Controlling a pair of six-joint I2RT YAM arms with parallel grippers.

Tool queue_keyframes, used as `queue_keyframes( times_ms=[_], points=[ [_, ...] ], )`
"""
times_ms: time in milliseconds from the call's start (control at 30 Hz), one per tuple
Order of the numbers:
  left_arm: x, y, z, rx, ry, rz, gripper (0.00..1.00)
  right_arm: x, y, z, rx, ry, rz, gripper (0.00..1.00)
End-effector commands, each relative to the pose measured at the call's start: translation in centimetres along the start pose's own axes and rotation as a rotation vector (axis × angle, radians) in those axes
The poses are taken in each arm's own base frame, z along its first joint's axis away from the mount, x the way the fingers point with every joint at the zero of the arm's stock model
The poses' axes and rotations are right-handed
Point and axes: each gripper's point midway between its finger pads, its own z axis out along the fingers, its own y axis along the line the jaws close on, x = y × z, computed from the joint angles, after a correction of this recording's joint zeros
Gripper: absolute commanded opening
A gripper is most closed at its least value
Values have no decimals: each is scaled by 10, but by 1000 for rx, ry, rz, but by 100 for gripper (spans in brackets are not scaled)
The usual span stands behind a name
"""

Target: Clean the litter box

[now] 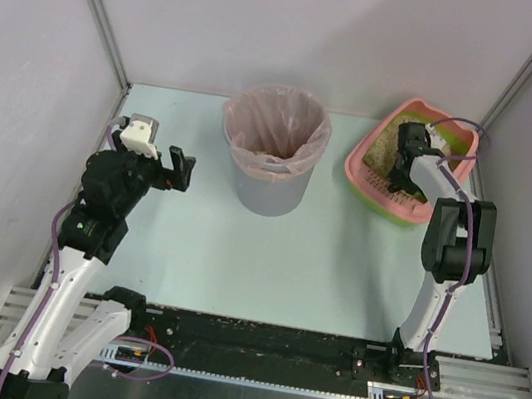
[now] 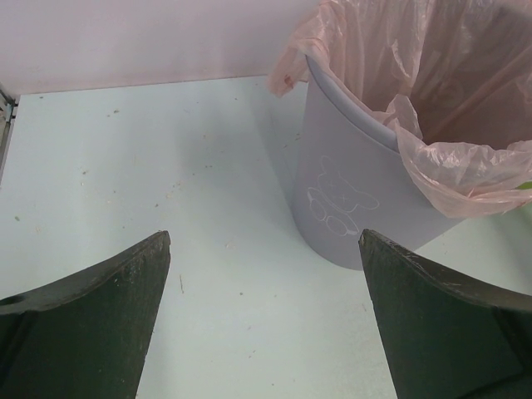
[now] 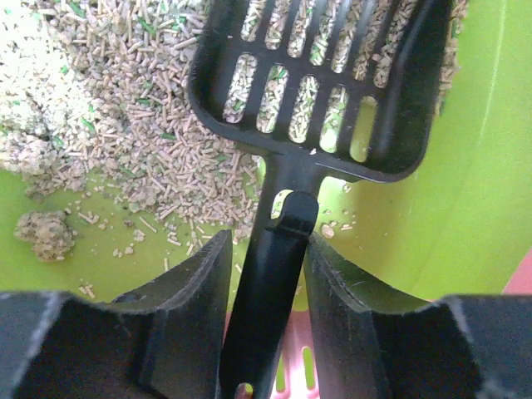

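- Litter box (image 1: pixel 356 165) sits at far right corner of table (image 1: pixel 187 248)
- Right gripper (image 3: pixel 268 241) flanks handle of scoop (image 3: pixel 287 166); cannot tell if clamped, so scoop may twist or slip, flinging pellets (image 3: pixel 125 83)
- Left gripper (image 2: pixel 266 237) hangs released near left edge

The tabletop (image 1: pixel 237 256) is a flat, pale blue-green sheet. Two things stand directly on it, both toward the far edge. A grey round bin (image 1: pixel 267 192), lined with a pinkish bag (image 1: pixel 276 120), stands upright near the middle of that edge. The litter box (image 1: pixel 362 179), pink-rimmed, sits in the far right corner, near the bin but not touching it. Small dark specks (image 2: pixel 172 196) dot the surface to the left of the bin.
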Motion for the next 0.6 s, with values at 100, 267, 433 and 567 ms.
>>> queue_keyframes(
  times_ms=[100,267,433,567],
  points=[
    [-5,1,1,-3,-25,36,100,-30,10,-20,-67,-65,33,26],
    [-5,0,2,2,-20,37,100,-33,13,-31,-115,-30,-11,10],
    [2,-3,6,29,0,59,99,-31,6,-43,-153,49,-70,1],
    [4,5,13,-12,21,71,100,-29,4,-57,-168,92,-138,0]
  ],
)
